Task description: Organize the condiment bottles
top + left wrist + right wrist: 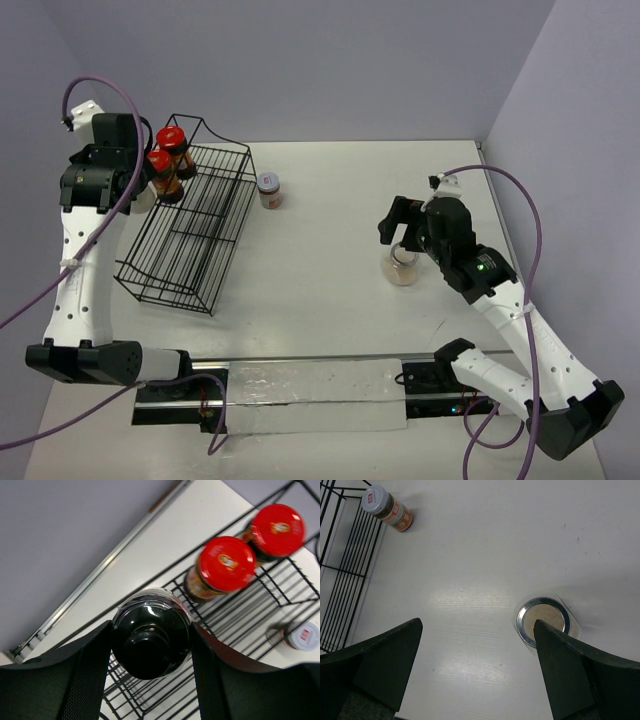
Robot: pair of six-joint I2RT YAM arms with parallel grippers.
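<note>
My left gripper (140, 190) is shut on the black-capped bottle (151, 640) and holds it over the left end of the black wire rack (190, 235). Two red-lidded jars (170, 138) (160, 162) stand on the rack's upper tier, just beyond the held bottle; their lids show in the left wrist view (227, 562) (277, 530). The silver-lidded jar (268, 188) stands on the table right of the rack. My right gripper (398, 232) is open above the wide beige-filled jar (402, 265). In the right wrist view the jar (543, 621) sits by the right finger (570, 670), off centre.
The rack's wires (260, 595) lie under my left gripper, and its edge shows at the left of the right wrist view (340, 570). The silver-lidded jar also shows there (385, 506). A rail with a clear strip (310, 390) runs along the near edge. Walls stand behind and right.
</note>
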